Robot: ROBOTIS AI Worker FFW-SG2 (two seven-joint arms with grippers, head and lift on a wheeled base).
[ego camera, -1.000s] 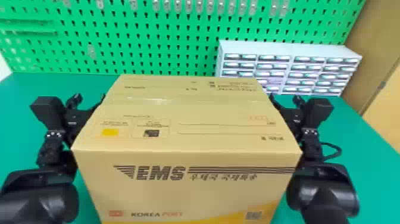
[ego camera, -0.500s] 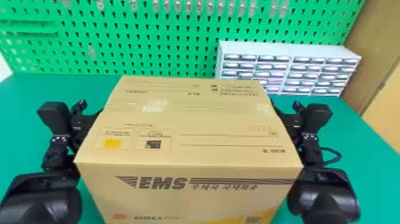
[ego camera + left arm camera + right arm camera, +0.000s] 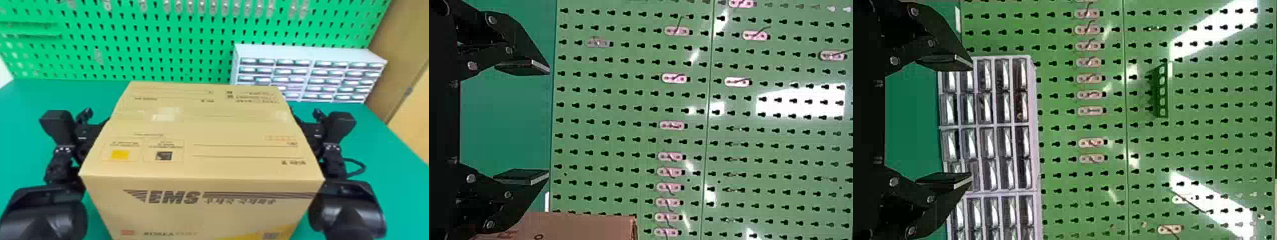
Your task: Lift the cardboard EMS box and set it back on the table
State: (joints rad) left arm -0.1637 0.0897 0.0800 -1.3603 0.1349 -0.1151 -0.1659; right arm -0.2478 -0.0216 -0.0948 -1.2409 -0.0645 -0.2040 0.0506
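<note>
The cardboard EMS box is between the left gripper and right gripper, both jaws spread wide

Bright white glare on pegboard

Quantities by type:

Cardboard EMS box, tan, rectangular: 1. Printed squares on its top panel: 2, comprising 1 yellow and 1 dark.

Grippers, black: 2, comprising 1 left gripper and 1 right gripper. Flat black fingers: 2 per gripper, 4 in total.

Green tabletop: 1. Pale grey rectangular drawer cabinet: 1, with 5 tiers of drawers.

Pink oval hook plates on the perforated green metal pegboard: closest-spaced run in the left wrist view, 6; full total not determinable.

Green five-hole holder, narrow: 1.
</note>
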